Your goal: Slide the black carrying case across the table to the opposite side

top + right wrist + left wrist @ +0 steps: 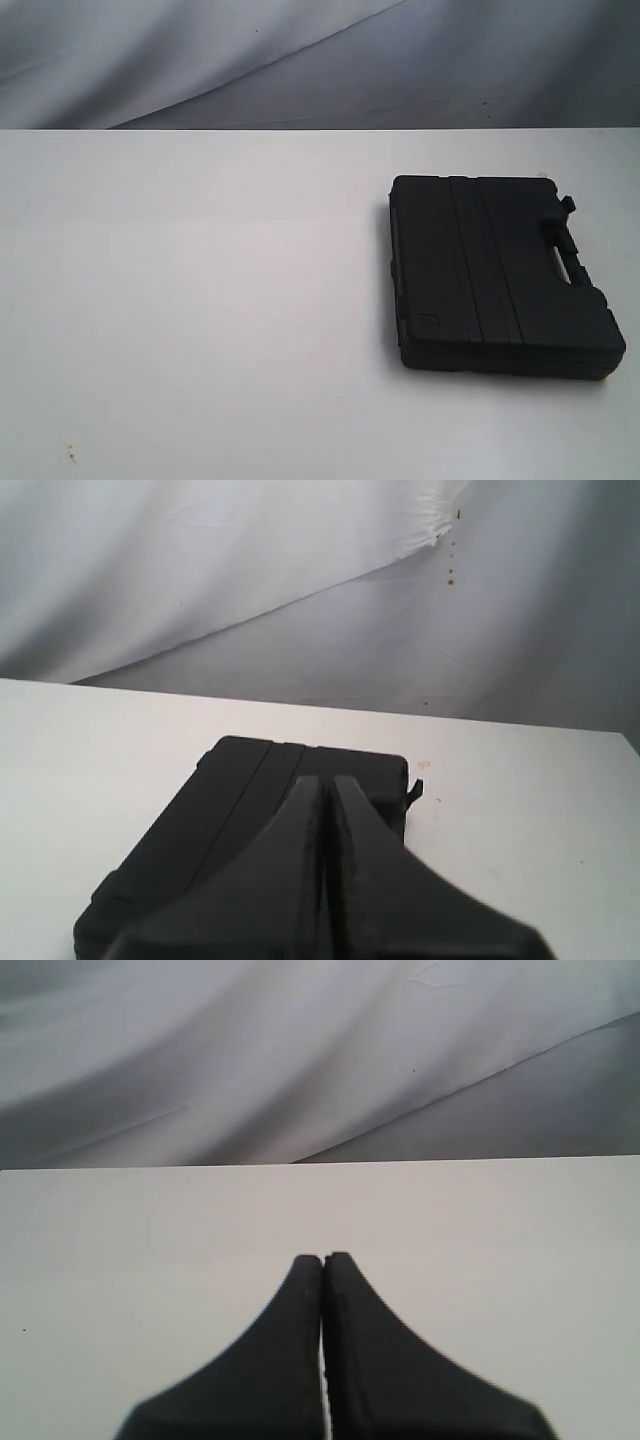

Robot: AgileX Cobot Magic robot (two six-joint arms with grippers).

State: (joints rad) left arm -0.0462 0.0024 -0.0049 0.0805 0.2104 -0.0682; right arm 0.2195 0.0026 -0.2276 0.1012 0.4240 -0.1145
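Note:
The black case point(495, 275) lies flat on the right half of the white table point(200, 300), its handle slot and latch facing the right edge. Neither arm shows in the exterior view. In the right wrist view the case point(230, 820) lies under and ahead of my right gripper point(327, 780), whose fingers are pressed together with nothing between them; they do not touch the lid. My left gripper point(323, 1258) is shut and empty over bare table point(150, 1240), with the case out of that view.
A grey-white cloth backdrop point(300, 60) hangs behind the table's far edge. The case sits well in from the table's right edge. Tiny dark specks point(70, 457) mark the front left of the tabletop.

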